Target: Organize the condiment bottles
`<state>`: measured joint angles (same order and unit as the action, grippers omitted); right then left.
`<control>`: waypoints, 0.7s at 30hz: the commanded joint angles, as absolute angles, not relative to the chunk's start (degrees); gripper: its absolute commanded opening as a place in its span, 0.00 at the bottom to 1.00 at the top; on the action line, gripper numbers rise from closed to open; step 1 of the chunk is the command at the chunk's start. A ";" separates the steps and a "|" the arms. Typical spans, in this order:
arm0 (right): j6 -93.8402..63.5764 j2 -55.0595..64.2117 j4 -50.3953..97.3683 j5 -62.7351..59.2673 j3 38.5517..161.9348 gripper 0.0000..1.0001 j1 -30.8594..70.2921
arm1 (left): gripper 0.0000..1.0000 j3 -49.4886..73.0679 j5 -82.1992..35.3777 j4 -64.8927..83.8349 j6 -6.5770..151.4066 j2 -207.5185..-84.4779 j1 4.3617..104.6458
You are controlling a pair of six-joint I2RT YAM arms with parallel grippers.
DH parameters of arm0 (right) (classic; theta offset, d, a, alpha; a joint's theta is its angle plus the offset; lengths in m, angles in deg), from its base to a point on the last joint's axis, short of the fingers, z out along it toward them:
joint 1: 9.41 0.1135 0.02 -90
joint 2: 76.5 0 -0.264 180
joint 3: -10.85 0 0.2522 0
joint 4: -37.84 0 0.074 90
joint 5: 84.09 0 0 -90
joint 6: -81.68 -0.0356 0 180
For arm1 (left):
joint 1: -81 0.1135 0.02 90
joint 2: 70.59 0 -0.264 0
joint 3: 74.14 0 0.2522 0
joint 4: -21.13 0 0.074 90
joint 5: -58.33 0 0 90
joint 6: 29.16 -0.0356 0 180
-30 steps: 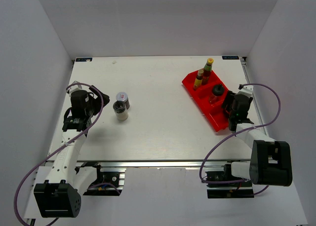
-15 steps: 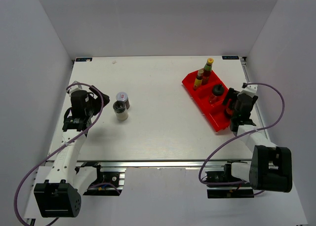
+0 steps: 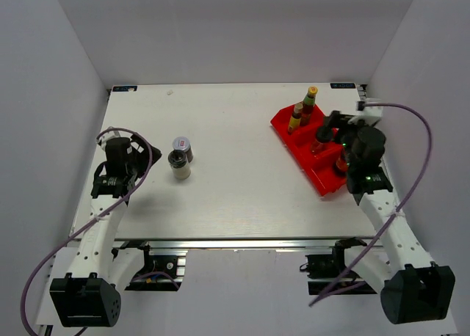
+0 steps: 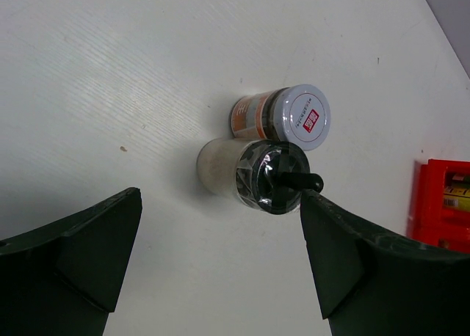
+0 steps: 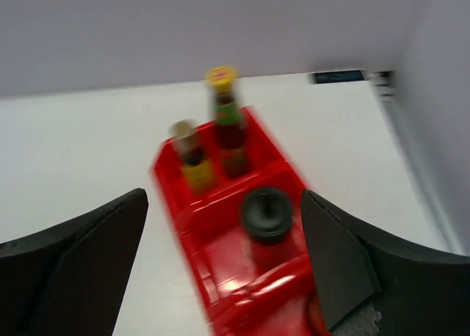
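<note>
Top external view: sauce bottles and one shaker stand in the red bin, with the right hand open and empty over it. The next move likely falls to the right hand: grip the tabletop shaker touching the white-lidded jar.

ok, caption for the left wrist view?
Open left gripper faces jar and shaker standing side by side on table.

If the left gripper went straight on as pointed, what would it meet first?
Probably the black-capped shaker, centred between the open fingers of the left gripper; the white-lidded jar sits just beyond.
</note>
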<state>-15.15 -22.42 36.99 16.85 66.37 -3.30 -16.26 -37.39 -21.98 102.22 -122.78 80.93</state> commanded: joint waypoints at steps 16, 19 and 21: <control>-13.86 26.81 50.27 18.20 90.75 0.89 50.17 | 0.98 -8.52 -44.68 -37.90 103.82 -113.93 80.92; -13.59 34.03 53.69 21.28 96.30 0.89 52.90 | 0.98 -8.52 -46.61 -39.12 103.64 -112.26 80.92; -15.16 38.17 53.79 22.25 98.95 0.89 53.69 | 0.98 -8.17 -47.14 -39.65 103.46 -111.81 80.92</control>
